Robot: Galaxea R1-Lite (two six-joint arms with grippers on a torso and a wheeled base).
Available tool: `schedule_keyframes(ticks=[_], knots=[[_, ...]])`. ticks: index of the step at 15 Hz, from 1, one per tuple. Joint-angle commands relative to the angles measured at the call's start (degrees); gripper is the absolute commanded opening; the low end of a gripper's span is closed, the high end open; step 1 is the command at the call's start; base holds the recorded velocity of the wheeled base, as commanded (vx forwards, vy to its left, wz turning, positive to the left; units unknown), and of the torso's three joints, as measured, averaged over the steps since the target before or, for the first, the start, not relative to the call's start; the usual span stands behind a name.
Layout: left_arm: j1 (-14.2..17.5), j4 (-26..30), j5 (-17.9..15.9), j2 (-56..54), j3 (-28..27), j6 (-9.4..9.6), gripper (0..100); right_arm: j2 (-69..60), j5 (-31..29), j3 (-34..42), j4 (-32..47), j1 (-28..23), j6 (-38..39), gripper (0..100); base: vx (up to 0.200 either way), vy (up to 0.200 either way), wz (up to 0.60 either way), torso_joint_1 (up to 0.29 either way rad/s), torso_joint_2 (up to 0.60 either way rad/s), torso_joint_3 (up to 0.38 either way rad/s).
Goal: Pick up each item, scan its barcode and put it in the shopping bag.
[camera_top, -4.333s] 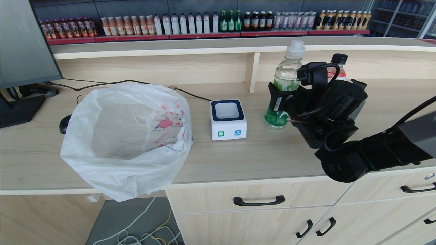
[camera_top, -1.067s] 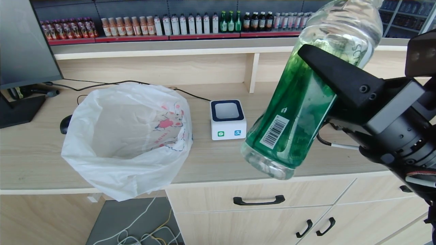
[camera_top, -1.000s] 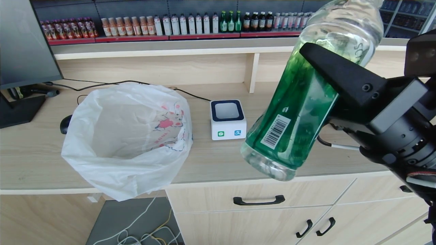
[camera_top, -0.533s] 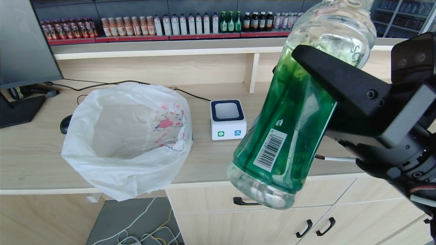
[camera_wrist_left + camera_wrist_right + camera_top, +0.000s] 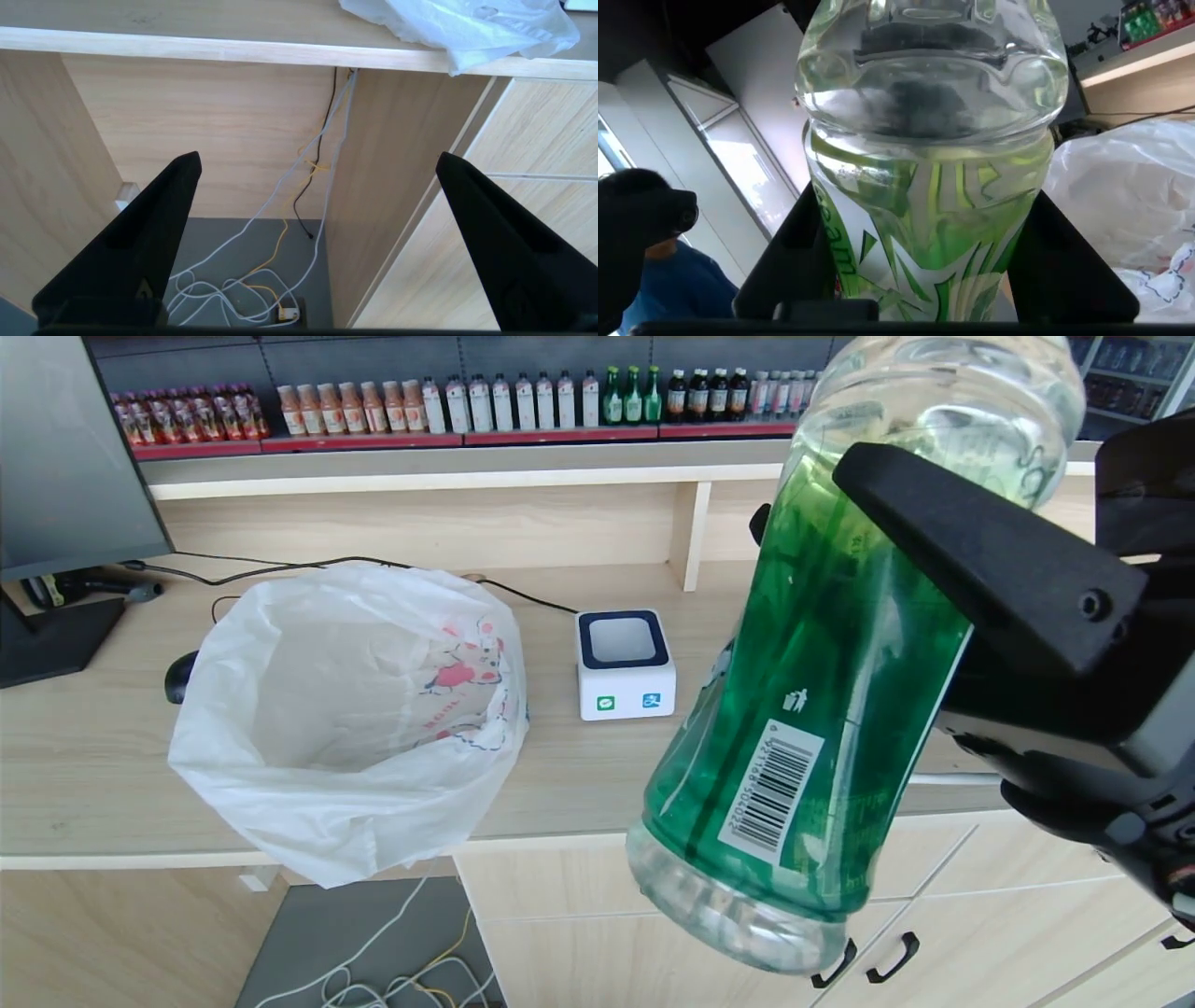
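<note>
Between frames, the bottle (image 5: 822,709) swung closer to the head camera and its base dropped lower. It hung tilted in the air, base over the counter's (image 5: 84,756) front edge, neck leaning up and away. The right gripper (image 5: 801,495) clamped it across the green label. The left gripper (image 5: 318,163) hung below the counter edge with its fingers spread wide, holding nothing. The barcode (image 5: 773,786) faced the head camera, not the scanner (image 5: 624,663), which stood well apart on the counter, just beside the bag (image 5: 345,709). Probable hazards: a failed read unless the wrist rolled the barcode toward the scanner window. The smooth, tilted bottle could also slip through the fingers, or its base could strike the scanner during descent.
</note>
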Motion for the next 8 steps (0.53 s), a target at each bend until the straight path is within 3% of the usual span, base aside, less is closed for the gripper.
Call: schedule_keyframes(ticks=[1, 8], knots=[[0.01, 0.00, 0.01, -0.01, 0.00, -0.01, 100, -0.24, 0.17, 0.03, -0.06, 0.01, 0.01, 0, 0.000, 0.000, 0.00, 0.000, 0.00, 0.000], [0.01, 0.00, 0.01, -0.01, 0.00, -0.01, 100, -0.42, 1.57, 0.21, -0.06, 0.01, -0.08, 0, 0.000, 0.000, 0.00, 0.000, 0.00, 0.000]])
